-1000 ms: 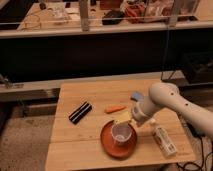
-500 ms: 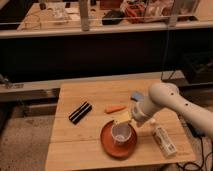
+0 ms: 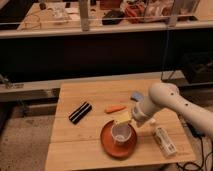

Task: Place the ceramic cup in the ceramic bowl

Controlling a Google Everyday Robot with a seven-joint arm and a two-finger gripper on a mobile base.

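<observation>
The ceramic cup [image 3: 120, 134], small and white with a darker inside, sits inside the ceramic bowl [image 3: 107, 143], a wide shallow terracotta dish at the front middle of the wooden table [image 3: 90, 95]. My gripper [image 3: 124, 119] is just above and behind the cup, at the bowl's far right rim, on the end of the white arm [image 3: 162, 100] that reaches in from the right. Whether it still touches the cup does not show.
A small orange carrot-shaped thing [image 3: 115, 108] lies behind the bowl. A black bar-shaped object [image 3: 80, 112] lies to the left. A white packet [image 3: 164, 140] lies at the right front. A small blue thing [image 3: 135, 96] sits behind the arm. A dark bench stands behind the table.
</observation>
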